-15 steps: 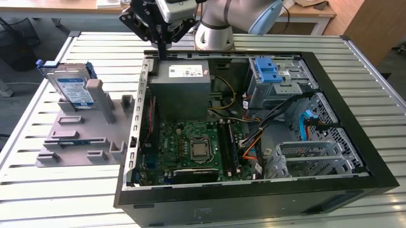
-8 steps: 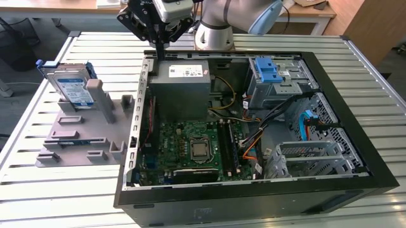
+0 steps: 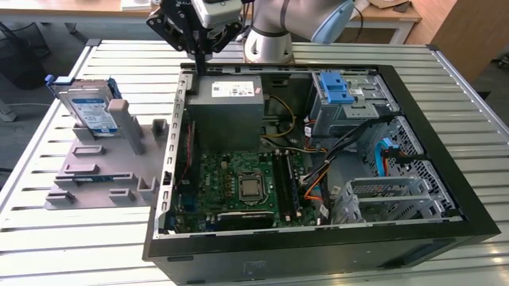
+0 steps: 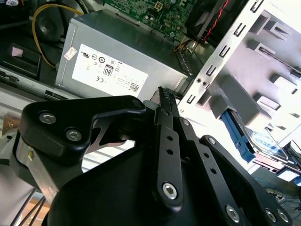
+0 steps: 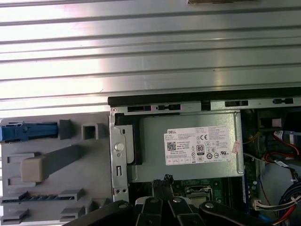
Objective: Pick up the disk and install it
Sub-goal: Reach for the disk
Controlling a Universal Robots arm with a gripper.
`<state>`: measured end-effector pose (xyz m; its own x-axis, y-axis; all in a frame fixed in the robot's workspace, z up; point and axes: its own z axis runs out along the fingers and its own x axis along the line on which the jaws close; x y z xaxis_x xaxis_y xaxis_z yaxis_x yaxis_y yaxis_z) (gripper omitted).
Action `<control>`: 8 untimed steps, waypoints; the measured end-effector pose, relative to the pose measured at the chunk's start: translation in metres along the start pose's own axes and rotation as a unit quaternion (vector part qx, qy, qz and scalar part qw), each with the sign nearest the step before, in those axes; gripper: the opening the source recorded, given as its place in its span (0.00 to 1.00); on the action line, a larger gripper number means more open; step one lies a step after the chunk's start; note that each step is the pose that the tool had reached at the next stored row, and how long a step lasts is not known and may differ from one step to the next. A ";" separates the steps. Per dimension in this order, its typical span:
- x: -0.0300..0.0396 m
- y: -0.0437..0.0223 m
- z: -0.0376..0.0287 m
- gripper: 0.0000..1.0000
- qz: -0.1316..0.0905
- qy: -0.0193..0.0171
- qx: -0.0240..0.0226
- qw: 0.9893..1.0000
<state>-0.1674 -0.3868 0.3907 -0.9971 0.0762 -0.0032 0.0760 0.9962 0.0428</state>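
Observation:
The disk (image 3: 90,111), silver with a white and blue label and a blue frame, stands on edge in a grey holder (image 3: 99,173) at the exterior view's left, beside the open computer case (image 3: 445,155). In the second wrist view the disk (image 4: 265,140) lies past the case wall; in the first wrist view its blue edge (image 5: 28,131) shows on the holder. My gripper (image 3: 199,59) hangs above the case's far corner, over the grey power supply (image 3: 229,113), well apart from the disk. Its black fingers (image 4: 163,94) are shut together on nothing, as also seen at the gripper (image 5: 164,181).
Inside the case sit the motherboard (image 3: 247,185), loose cables (image 3: 334,149), a blue-latched drive bay (image 3: 338,89) and a metal cage (image 3: 382,193). The slatted metal table (image 3: 80,250) has bare room in front of the holder. The arm's base (image 3: 266,44) stands behind the case.

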 end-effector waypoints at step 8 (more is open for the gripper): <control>0.0071 -0.0005 -0.0001 0.11 0.000 0.000 0.000 1.000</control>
<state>-0.1746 -0.3867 0.3907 -0.9971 0.0763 -0.0032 0.0761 0.9962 0.0427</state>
